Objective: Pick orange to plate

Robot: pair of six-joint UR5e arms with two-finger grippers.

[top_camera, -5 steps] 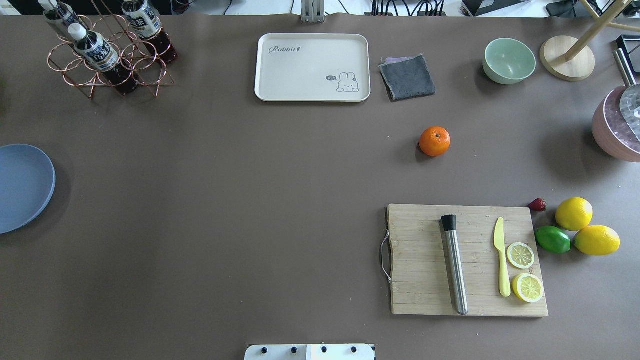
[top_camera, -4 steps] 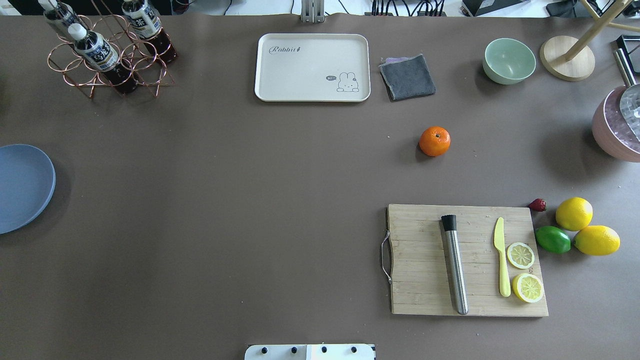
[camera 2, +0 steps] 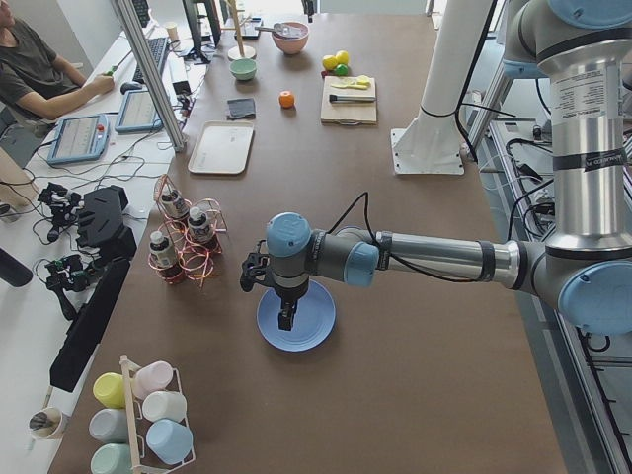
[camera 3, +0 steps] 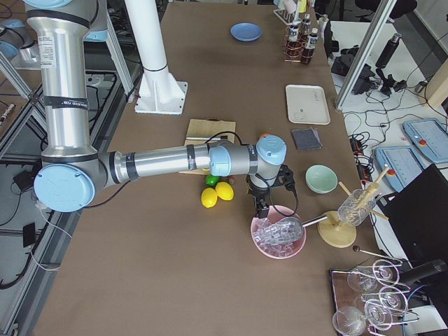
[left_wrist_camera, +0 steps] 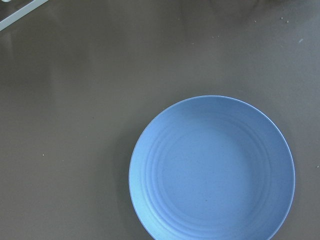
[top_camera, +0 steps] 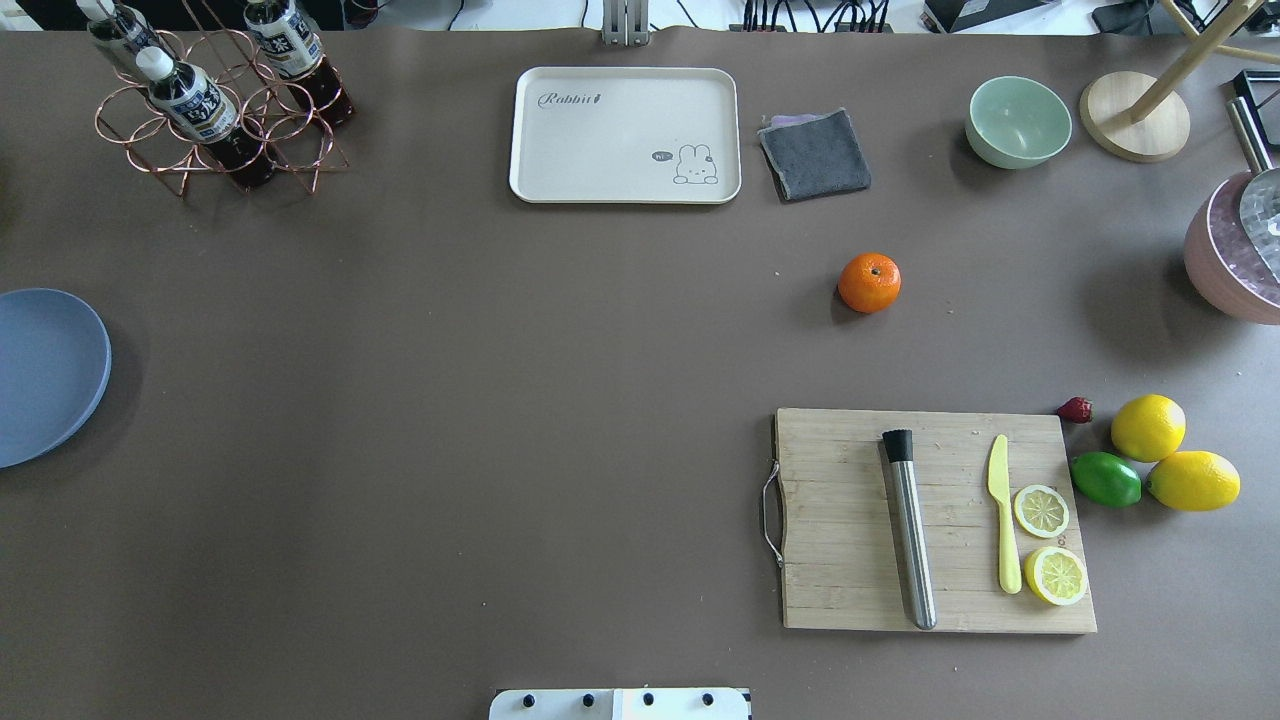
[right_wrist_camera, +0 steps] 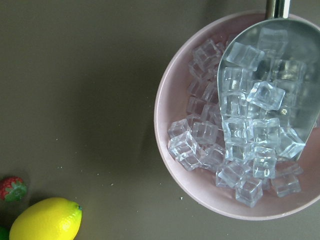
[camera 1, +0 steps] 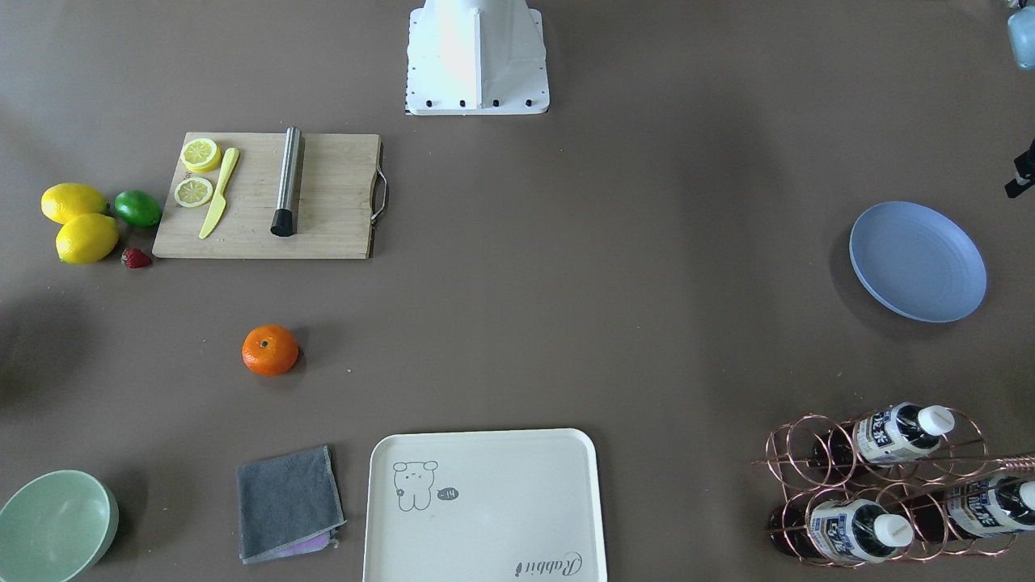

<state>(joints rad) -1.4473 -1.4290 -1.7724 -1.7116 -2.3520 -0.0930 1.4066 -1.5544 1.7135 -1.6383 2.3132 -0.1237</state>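
Note:
The orange (top_camera: 869, 282) rests alone on the brown table, between the grey cloth and the cutting board; it also shows as the orange (camera 1: 270, 350). The pale-blue plate (top_camera: 40, 375) lies bare at the table's left edge, and the plate (left_wrist_camera: 212, 170) shows in the lower right of the left wrist view. My left gripper (camera 2: 286, 318) hangs over the plate (camera 2: 296, 321), far from the orange; I cannot tell its state. My right gripper (camera 3: 260, 208) hovers by the rim of the pink ice bowl (camera 3: 278, 236), past the lemons from the orange. Its state cannot be judged either.
A cutting board (top_camera: 930, 520) carries a steel muddler, a yellow knife and lemon slices. Two lemons (top_camera: 1148, 427), a lime and a strawberry sit to its right. A cream tray (top_camera: 625, 135), grey cloth (top_camera: 815, 153), mint bowl (top_camera: 1018, 121) and bottle rack (top_camera: 215, 100) line the far edge.

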